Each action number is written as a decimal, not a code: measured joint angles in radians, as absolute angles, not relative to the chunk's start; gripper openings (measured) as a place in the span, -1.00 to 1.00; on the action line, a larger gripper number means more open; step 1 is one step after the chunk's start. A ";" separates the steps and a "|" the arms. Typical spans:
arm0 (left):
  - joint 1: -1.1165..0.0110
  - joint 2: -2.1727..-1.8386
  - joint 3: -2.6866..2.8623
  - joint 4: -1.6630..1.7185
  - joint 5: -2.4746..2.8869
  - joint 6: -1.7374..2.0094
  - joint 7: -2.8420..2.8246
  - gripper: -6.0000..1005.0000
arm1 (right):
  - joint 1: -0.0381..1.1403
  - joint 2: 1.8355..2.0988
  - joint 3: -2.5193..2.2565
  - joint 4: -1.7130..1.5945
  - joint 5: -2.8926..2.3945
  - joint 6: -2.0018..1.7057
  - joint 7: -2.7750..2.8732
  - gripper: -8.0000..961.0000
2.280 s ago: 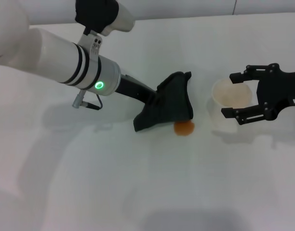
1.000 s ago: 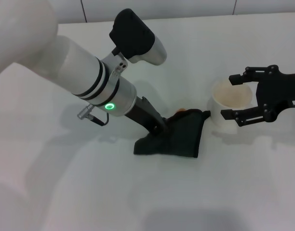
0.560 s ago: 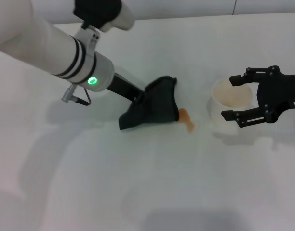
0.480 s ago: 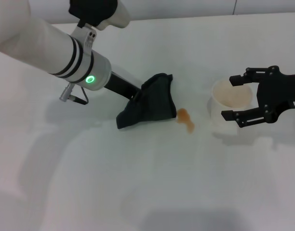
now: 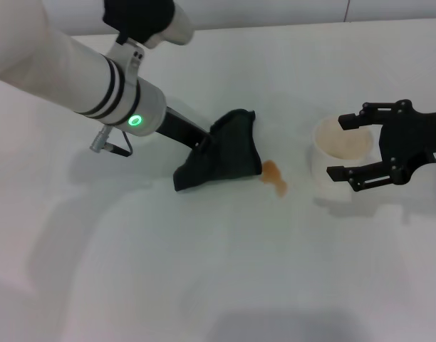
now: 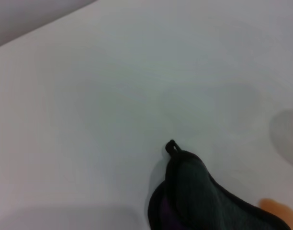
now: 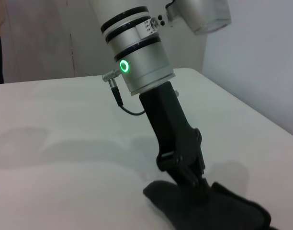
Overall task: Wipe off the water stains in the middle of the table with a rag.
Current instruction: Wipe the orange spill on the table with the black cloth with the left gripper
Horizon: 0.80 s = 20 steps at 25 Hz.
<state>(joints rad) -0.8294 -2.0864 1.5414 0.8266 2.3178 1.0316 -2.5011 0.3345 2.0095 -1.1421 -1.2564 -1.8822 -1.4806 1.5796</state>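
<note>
Tabletop (image 5: 225, 278): we see a plain, smooth white surface; its far edge runs along the top of the head view, and a wide bare stretch lies on the near side of everything.
Rag (image 5: 221, 150): a soft, dark green-black cloth, crumpled in loose folds with one corner pointing toward the far edge; it lies flat on the tabletop just left of centre.
Left tool (image 5: 206, 146): we see it pressed down into the rag's left side and clenched on the cloth, the white arm with a green ring light slanting in from the upper left.
Stain (image 5: 274, 175): an orange, see-through smear, drawn out at a slant, just beside the rag's right edge and nearly touching it.
Cup (image 5: 340, 158): a pale, translucent round cup, right of the stain with a strip of bare tabletop between them.
Right tool (image 5: 350, 147): black fingers spread wide, one on each side of the cup's rim; we see no squeeze on it.
</note>
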 joint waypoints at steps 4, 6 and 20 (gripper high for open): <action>-0.841 -2.086 1.628 0.825 2.279 1.014 -2.495 -0.81 | 0.340 2.009 -1.143 -1.252 -1.882 -1.480 1.576 0.82; -0.852 -2.086 1.667 0.825 2.273 1.008 -2.495 -0.81 | 0.341 2.009 -1.143 -1.252 -1.882 -1.478 1.576 0.82; -0.891 -2.087 1.813 0.842 2.257 1.010 -2.475 -0.81 | 0.339 2.009 -1.143 -1.247 -1.881 -1.473 1.575 0.82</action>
